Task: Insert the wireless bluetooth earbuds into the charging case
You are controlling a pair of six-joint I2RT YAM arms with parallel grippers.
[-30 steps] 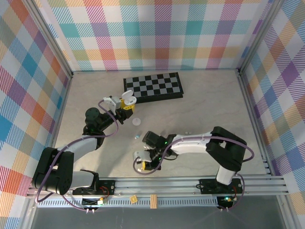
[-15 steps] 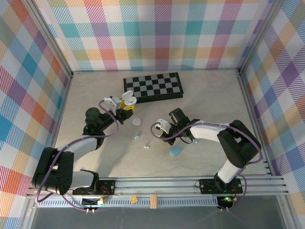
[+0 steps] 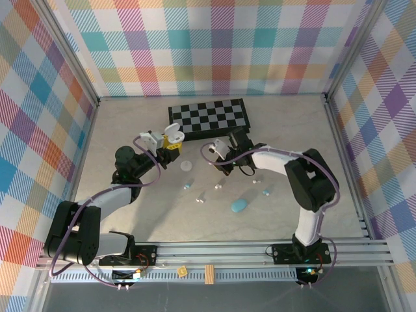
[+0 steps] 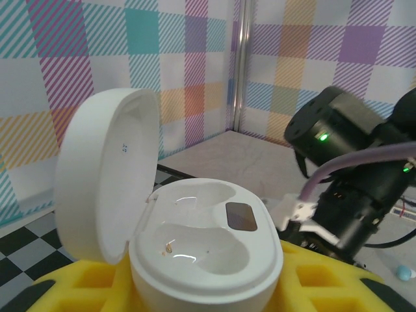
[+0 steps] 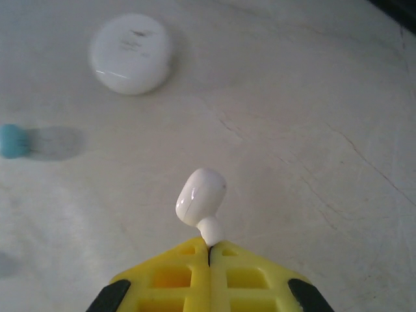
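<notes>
Looking down from the top camera, the left fingers are clamped around an open white charging case, held above the desk just in front of the checkerboard, while the right arm reaches across with its wrist near that case but apart from it. Loose on the desk lie a closed white case, a blue case and several spare earbuds, white and light blue. From the left wrist, the charging case sits upright between the yellow left fingers, lid swung back on the left, and both wells are empty; the right arm looms close behind. From the right wrist, the right fingers are pinched tight on the thin stem of a white earbud, its bulb sticking out ahead over bare desk, with the closed white case farther off. The hold looks like the weak point: with only the stem gripped, the earbud could twist or slip as it meets the well's edge, and arrive at the wrong angle or over the wrong well. Pressing hard could also tilt the charging case in its grip, or nudge the lid shut, and the two arms are near enough to bump.
</notes>
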